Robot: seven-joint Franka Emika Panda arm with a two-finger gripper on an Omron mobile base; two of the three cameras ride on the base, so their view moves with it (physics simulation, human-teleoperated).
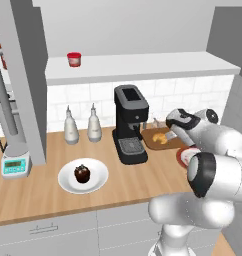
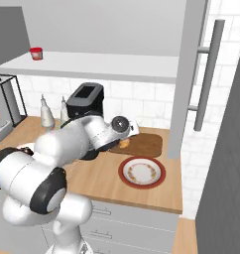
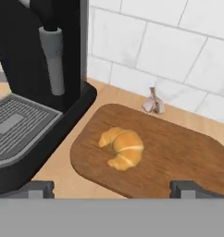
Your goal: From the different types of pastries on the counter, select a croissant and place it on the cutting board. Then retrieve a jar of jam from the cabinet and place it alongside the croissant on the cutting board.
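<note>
My claw hangs with fingers apart and empty over the croissant lying on the cutting board just ahead — light, flaky, crushable, so best pinched gently across its thick middle.

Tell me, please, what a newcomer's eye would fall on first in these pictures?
Probably the golden croissant lying on the brown cutting board, just right of the black coffee machine on the counter. Next, the red jar of jam alone on the cabinet shelf, and the dark muffin on its white plate.
</note>
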